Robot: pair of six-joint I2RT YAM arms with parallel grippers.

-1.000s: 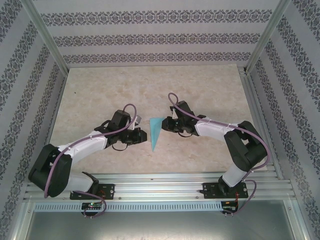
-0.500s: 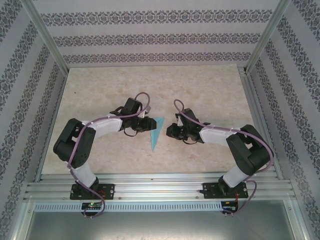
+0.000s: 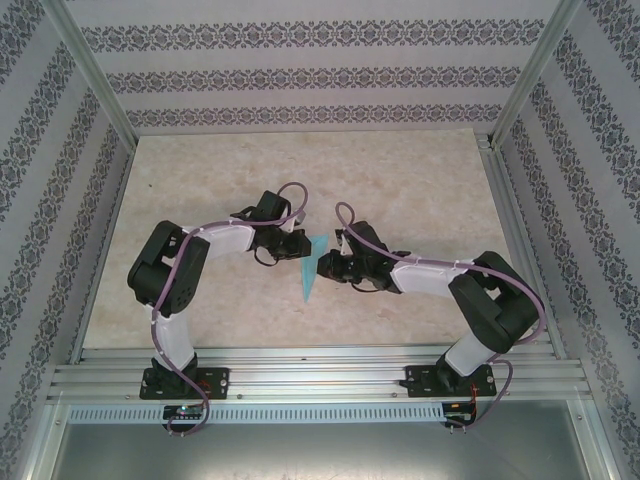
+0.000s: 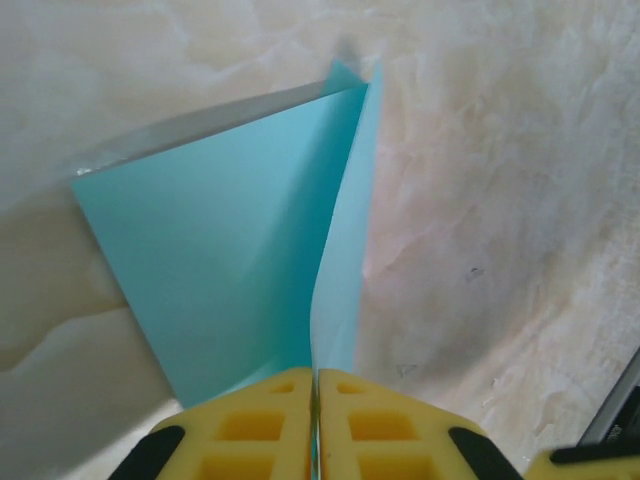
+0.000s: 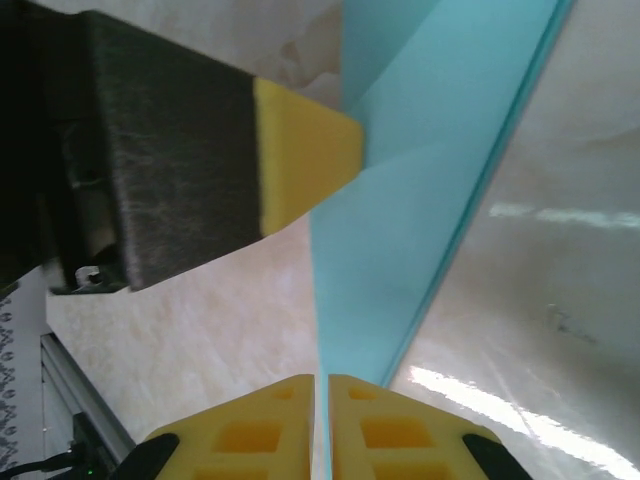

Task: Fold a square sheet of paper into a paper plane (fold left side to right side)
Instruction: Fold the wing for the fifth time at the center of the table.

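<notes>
Left wrist — paper plane (image 4: pixel 220 270) between yellow jaws

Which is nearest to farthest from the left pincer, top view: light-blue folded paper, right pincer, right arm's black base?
1. Light-blue folded paper: pinched in the left pincer, on its right.
2. Right pincer: just across the paper.
3. Right arm's black base: near edge, far right.
</notes>
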